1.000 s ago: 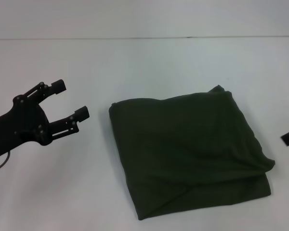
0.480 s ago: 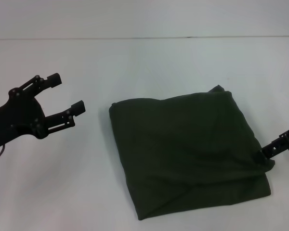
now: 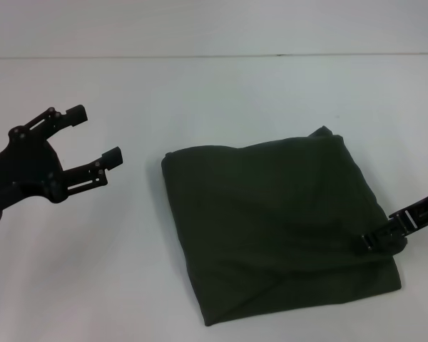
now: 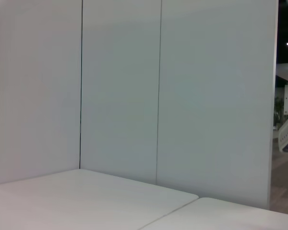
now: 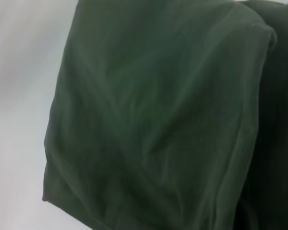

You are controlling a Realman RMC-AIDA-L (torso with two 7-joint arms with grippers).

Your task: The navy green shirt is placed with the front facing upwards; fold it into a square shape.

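The navy green shirt (image 3: 278,224) lies folded into a rough square on the white table, its plain dark fabric facing up. My left gripper (image 3: 96,132) hovers open and empty above the table, well to the left of the shirt. My right gripper (image 3: 374,239) reaches in from the right edge of the head view and touches the shirt's right edge near its front corner. The right wrist view is filled by the shirt (image 5: 158,120), showing folded layers and soft creases.
The white table (image 3: 214,92) extends around the shirt on all sides, and its far edge meets a pale wall. The left wrist view shows a wall of white panels (image 4: 120,96), the table surface (image 4: 77,201) and a strip of the room beyond.
My right gripper has come in from the right edge of the head view to the shirt's right edge. My left gripper has drawn back slightly to the left.
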